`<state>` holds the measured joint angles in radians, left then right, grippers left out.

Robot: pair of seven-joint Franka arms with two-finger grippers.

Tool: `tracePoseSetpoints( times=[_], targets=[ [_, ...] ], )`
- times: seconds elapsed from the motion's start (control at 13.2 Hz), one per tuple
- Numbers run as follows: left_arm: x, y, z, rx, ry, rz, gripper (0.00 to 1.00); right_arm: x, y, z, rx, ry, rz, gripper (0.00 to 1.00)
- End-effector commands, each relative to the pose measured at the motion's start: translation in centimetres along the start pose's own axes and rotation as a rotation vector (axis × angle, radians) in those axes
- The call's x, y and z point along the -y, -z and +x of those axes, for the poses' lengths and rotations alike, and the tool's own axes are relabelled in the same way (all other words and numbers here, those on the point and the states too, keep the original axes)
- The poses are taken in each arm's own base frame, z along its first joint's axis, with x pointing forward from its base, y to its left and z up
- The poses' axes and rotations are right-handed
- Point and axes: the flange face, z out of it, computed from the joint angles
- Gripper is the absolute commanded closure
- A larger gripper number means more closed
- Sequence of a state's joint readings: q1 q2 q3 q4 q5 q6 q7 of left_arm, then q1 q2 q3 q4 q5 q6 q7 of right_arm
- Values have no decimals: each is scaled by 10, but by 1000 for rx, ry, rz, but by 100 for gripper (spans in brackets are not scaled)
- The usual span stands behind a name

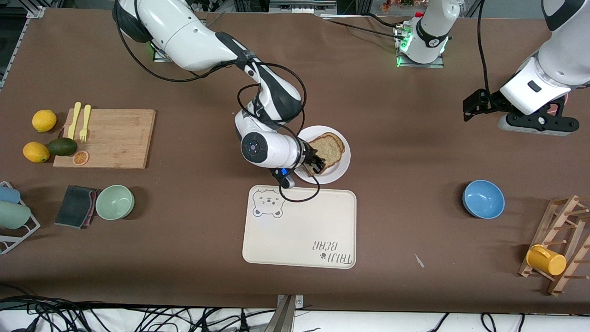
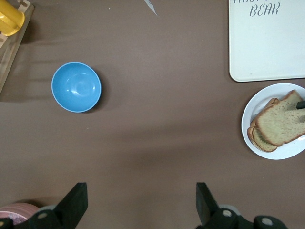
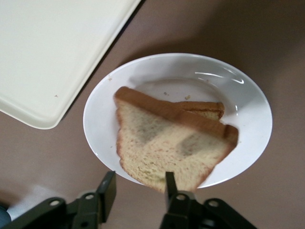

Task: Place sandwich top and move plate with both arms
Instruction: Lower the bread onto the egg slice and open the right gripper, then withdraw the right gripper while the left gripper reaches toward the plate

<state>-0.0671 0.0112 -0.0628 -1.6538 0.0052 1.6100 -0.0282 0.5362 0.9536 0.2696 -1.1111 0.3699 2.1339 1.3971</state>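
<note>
The sandwich top [image 1: 328, 148], a speckled light-brown slice with a darker crust, lies on another bread slice [image 3: 205, 109] on the round white plate [image 1: 343, 173]. My right gripper [image 1: 315, 163] hovers low at the plate's rim on the side nearer the front camera. In the right wrist view its fingers [image 3: 169, 183] stand apart, open, one fingertip at the edge of the sandwich top [image 3: 171, 148] and the other off the plate [image 3: 238, 95]. My left gripper [image 1: 479, 108] waits open over bare table at the left arm's end; the left wrist view shows its empty gripper [image 2: 141, 188].
A beige bear tray [image 1: 299, 230] lies just nearer the front camera than the plate. A blue bowl [image 1: 483, 198] and a wooden rack with a yellow cup [image 1: 546, 259] stand at the left arm's end. A cutting board [image 1: 108, 137], fruit and a green bowl [image 1: 115, 202] sit at the right arm's end.
</note>
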Motion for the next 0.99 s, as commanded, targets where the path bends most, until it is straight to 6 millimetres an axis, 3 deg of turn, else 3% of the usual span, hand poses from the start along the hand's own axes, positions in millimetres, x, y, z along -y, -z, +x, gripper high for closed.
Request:
tracePoseSetpoints(
  times=[0.0,0.23,0.46,0.68,0.91],
  targets=[
    [-1,6,2,2,5,-15,0,7,5,-3,11,15,24,0],
    [-1,7,2,-1,5,-15,0,9,45,3,-31,95,21,0],
    [-1,3,3,7,1,-26,0,6,93,1,-154,341,-26,0],
    [-10,-9,10,30,-7,-102,0,-6,189,39,-178,416,-45,0],
    [-17,-43,22,100,-3,-177,0,-31,248,82,-276,557,-150,0]
  ],
)
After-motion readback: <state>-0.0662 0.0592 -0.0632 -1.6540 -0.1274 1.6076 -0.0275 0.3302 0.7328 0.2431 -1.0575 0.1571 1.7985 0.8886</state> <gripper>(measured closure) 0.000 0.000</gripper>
